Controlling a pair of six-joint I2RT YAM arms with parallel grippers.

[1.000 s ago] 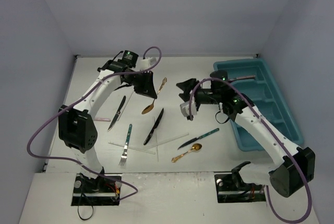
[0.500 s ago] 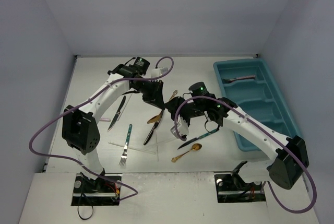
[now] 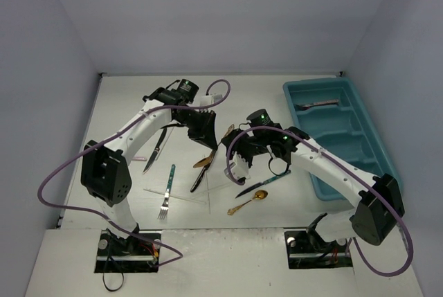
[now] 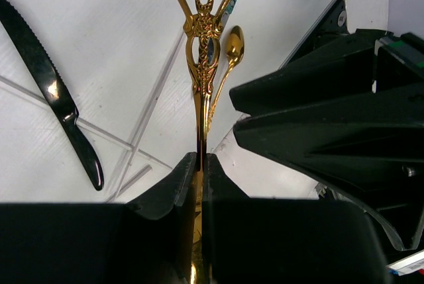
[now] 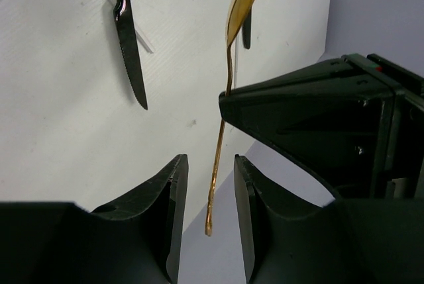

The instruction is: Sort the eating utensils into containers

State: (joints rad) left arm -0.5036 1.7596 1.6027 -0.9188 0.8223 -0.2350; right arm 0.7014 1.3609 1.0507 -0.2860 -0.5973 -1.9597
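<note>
While most of the eating utensils are lying loose on the table (image 3: 263, 89), the sorting is looking barely begun. Nearest the arm bases, a second gold spoon (image 3: 249, 202), a teal-handled fork (image 3: 166, 193) and thin white sticks (image 3: 181, 196) are resting near one another. A teal-handled knife (image 3: 266, 181) is lying a little farther in, and a black knife (image 3: 201, 176) is lying partly under the arms. Above the middle of the table, the left gripper (image 4: 199, 161) is pinching the gold spoon (image 4: 202, 46) by its stem, fingers pressed tight on it. It is holding the spoon clear of the surface, with the ornate handle reaching toward the right gripper (image 5: 209, 165). That gripper's jaws are standing partly apart and straddling the handle's tip, with a gap showing on either side, so they are gripping nothing; a handover is probably being set up. Farther back on the right, the teal tray (image 3: 356, 138) is showing only one pale utensil (image 3: 315, 105), in its farthest compartment. By this reckoning one piece is sorted, one is in the air, and all the pieces on the table are waiting.
</note>
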